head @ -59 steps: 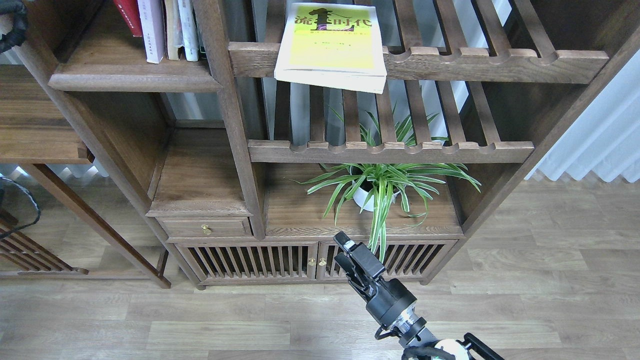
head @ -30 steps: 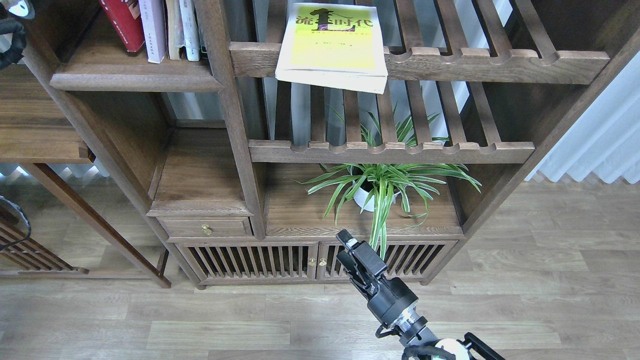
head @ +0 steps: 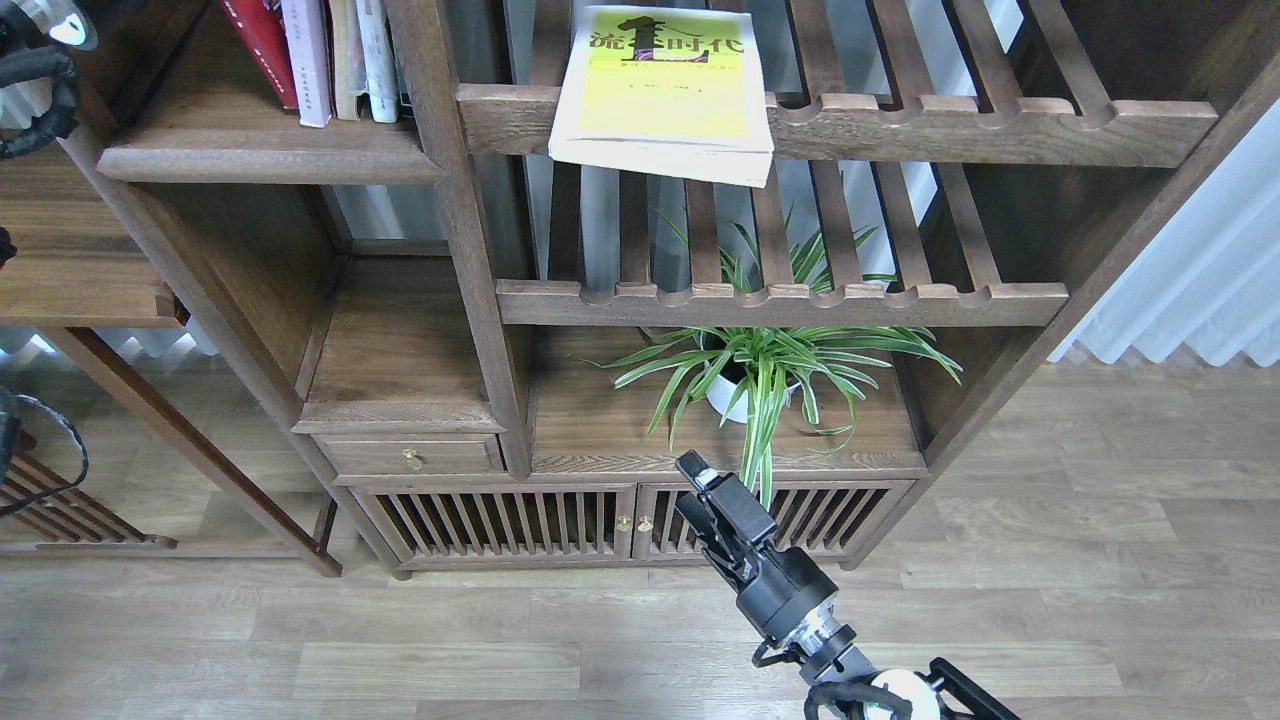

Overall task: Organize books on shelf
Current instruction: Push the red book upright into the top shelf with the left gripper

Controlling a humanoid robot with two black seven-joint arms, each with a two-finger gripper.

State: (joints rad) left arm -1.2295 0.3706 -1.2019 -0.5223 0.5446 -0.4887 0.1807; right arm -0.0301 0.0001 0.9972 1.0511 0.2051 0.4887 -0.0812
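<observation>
The yellow-green book (head: pixel 665 85) lies flat on the upper slatted rack, its near edge hanging over the front rail. The dark red book (head: pixel 262 45) and the pale lavender-white book (head: pixel 306 60) stand side by side on the dark-brown shelf (head: pixel 270 158) at top left, the red one leaning slightly. My right gripper (head: pixel 688 484) hovers low in front of the cabinet doors, far below the books, its two fingers apart with nothing between them. Of my left arm (head: pixel 40 70) only a black cabled part shows at the top-left corner; its gripper is out of view.
A few thin books (head: pixel 365 60) stand right of the lavender one. A potted spider plant (head: pixel 760 370) sits on the lower board just beyond my right gripper. A second slatted rack (head: pixel 780 300) runs above the plant. A small drawer (head: pixel 410 455) is lower left.
The dark red book has come lower onto the shelf and now stands closer against the lavender book. The left arm part shifted down and right. My right gripper shifted slightly.
</observation>
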